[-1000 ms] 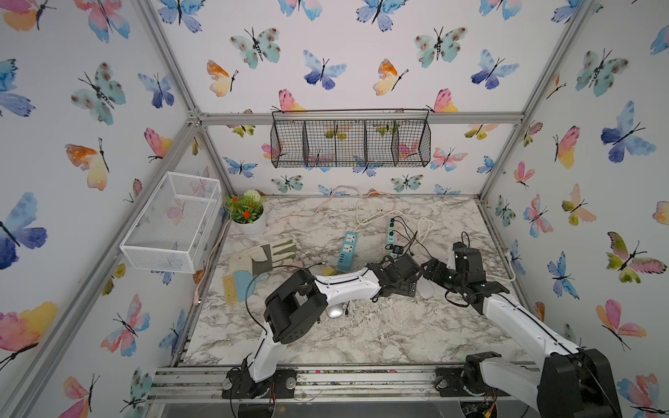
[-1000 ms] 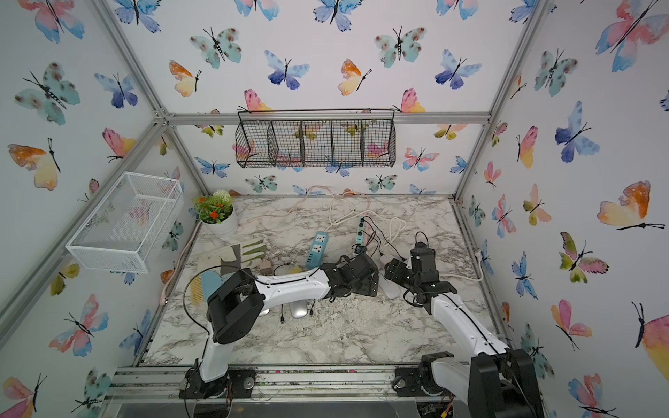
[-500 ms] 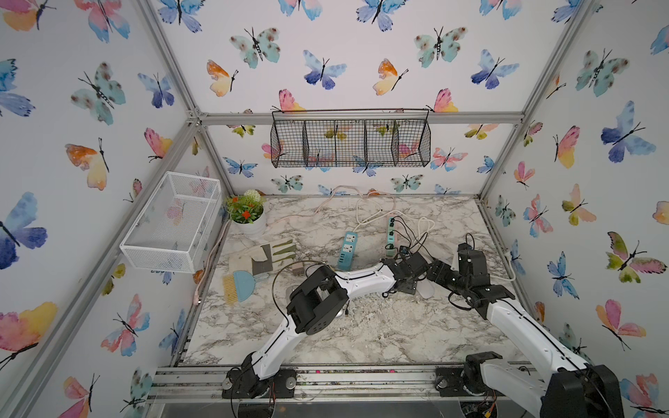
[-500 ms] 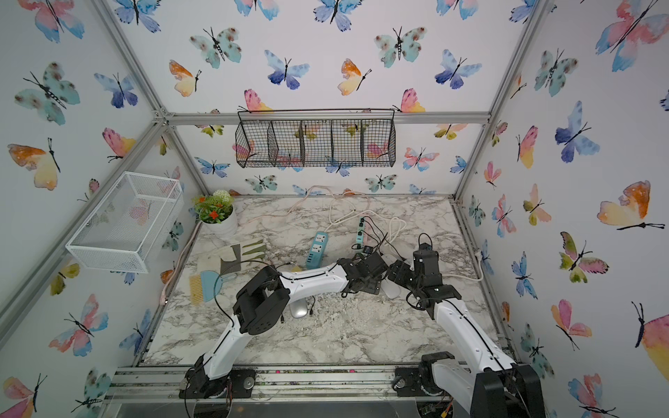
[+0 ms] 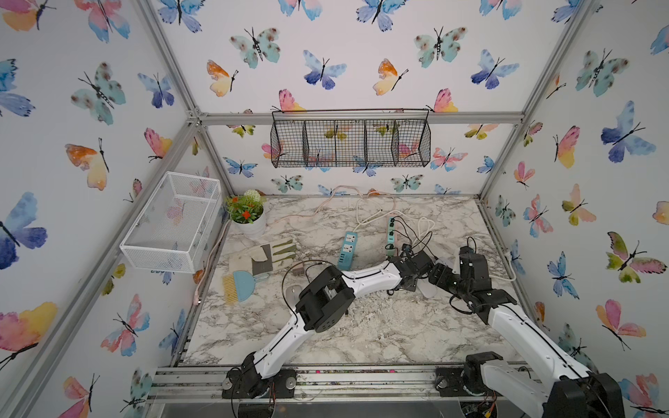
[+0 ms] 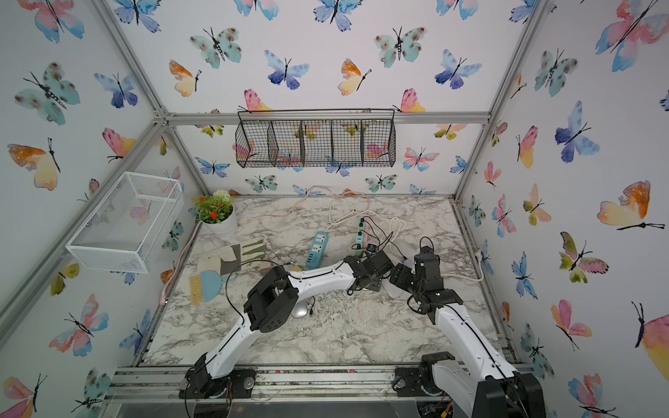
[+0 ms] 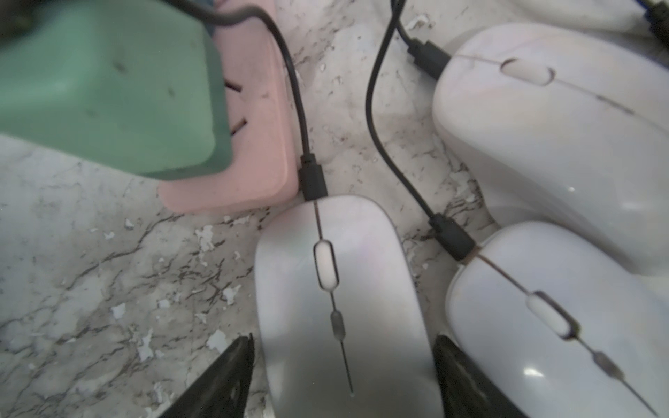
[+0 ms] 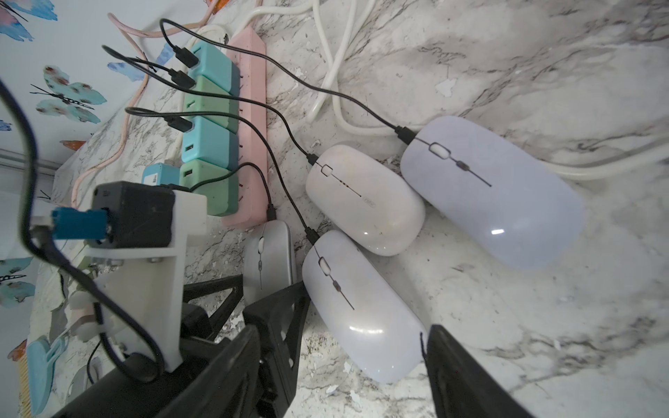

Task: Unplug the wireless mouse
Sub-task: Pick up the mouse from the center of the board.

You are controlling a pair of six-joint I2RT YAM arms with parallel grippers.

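Observation:
Several wireless mice lie by a pink power strip (image 8: pixel 249 108), each with a black cable plugged into its nose. My left gripper (image 7: pixel 343 338) is open and straddles the silver mouse (image 7: pixel 340 289), its fingertips (image 7: pixel 239 362) close beside the mouse's flanks. A black plug (image 7: pixel 313 179) sits in that mouse's nose. The cable runs to a green charger (image 7: pixel 108 83). My right gripper (image 8: pixel 342 329) is open in the air above a white mouse (image 8: pixel 354 307) beside it. In both top views the grippers (image 5: pixel 409 282) (image 6: pixel 392 278) meet at the table's right middle.
A cream mouse (image 8: pixel 362 199) and a pale mouse (image 8: pixel 496 191) lie beyond. Another silver mouse (image 6: pixel 300 311) lies under the left arm. On the left are a blue power strip (image 5: pixel 346 249), gloves (image 5: pixel 271 253), a brush (image 5: pixel 240 286) and a flower pot (image 5: pixel 249 217). White cords (image 5: pixel 365 213) loop at the back.
My left arm has come down to the mice and its jaws have narrowed around the silver mouse. The right gripper has shifted slightly and narrowed a little.

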